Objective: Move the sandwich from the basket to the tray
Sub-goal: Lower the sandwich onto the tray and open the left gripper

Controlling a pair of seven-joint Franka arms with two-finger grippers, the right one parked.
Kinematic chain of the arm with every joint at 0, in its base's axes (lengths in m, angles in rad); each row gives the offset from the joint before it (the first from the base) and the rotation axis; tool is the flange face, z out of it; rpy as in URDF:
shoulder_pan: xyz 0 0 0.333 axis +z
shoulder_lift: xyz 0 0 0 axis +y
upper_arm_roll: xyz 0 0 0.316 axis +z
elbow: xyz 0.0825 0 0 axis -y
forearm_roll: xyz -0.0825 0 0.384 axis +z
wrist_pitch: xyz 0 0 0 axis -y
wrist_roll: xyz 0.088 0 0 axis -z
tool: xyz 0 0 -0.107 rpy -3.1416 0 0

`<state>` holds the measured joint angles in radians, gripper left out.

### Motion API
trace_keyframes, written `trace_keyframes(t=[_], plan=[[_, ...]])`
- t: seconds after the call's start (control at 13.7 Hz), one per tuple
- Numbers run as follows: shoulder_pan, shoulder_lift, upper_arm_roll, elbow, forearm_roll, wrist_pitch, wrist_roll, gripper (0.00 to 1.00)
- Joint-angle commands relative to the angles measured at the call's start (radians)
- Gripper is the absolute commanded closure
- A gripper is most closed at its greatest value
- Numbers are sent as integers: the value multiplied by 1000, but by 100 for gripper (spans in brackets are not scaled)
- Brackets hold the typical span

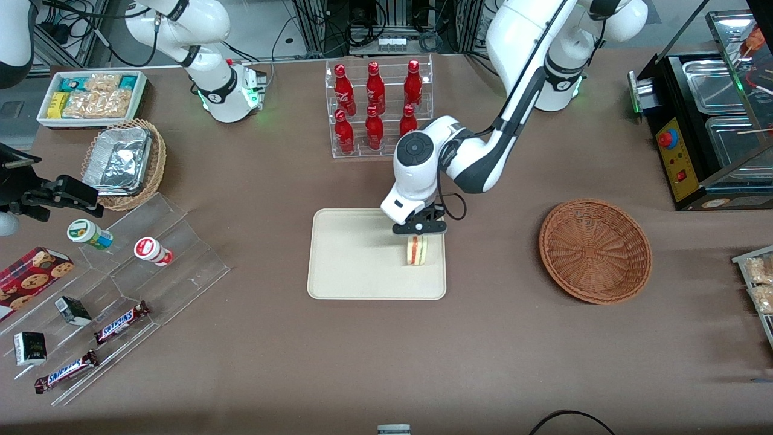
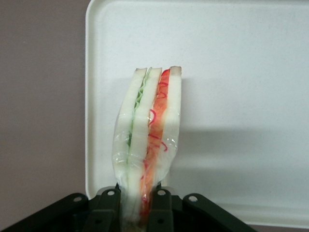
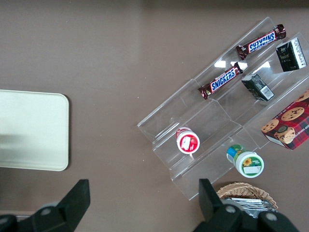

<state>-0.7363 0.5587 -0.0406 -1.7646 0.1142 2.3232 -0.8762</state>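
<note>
The sandwich (image 1: 416, 250) (image 2: 149, 130), a plastic-wrapped wedge of white bread with green and red filling, hangs upright over the cream tray (image 1: 350, 260) (image 2: 231, 96), near the tray's edge toward the basket. My gripper (image 1: 419, 228) (image 2: 135, 210) is shut on its wrapped end, one black finger on each side. Whether the sandwich touches the tray surface does not show. The reddish-brown wicker basket (image 1: 595, 251) stands empty beside the tray, toward the working arm's end of the table.
A clear rack of red cola bottles (image 1: 377, 109) stands farther from the front camera than the tray. An acrylic stepped display (image 1: 121, 290) (image 3: 227, 106) with Snickers bars and cups, and a tan basket holding foil containers (image 1: 124, 163), lie toward the parked arm's end.
</note>
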Motion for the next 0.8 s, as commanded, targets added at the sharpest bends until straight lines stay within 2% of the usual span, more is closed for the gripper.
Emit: trace_keyframes(t=[0.0, 0.36, 0.44, 0.51, 0.58, 0.66, 0.73], plan=[[-17, 49, 16, 77, 12, -7, 0, 79], [-12, 70, 21, 74, 15, -5, 2, 79], [-9, 70, 19, 73, 13, -5, 3, 70], [-9, 70, 21, 74, 15, -7, 5, 35], [-9, 67, 21, 74, 13, -8, 8, 9], [-11, 60, 21, 74, 13, -16, 0, 0], [-14, 41, 22, 74, 13, -33, -13, 0]])
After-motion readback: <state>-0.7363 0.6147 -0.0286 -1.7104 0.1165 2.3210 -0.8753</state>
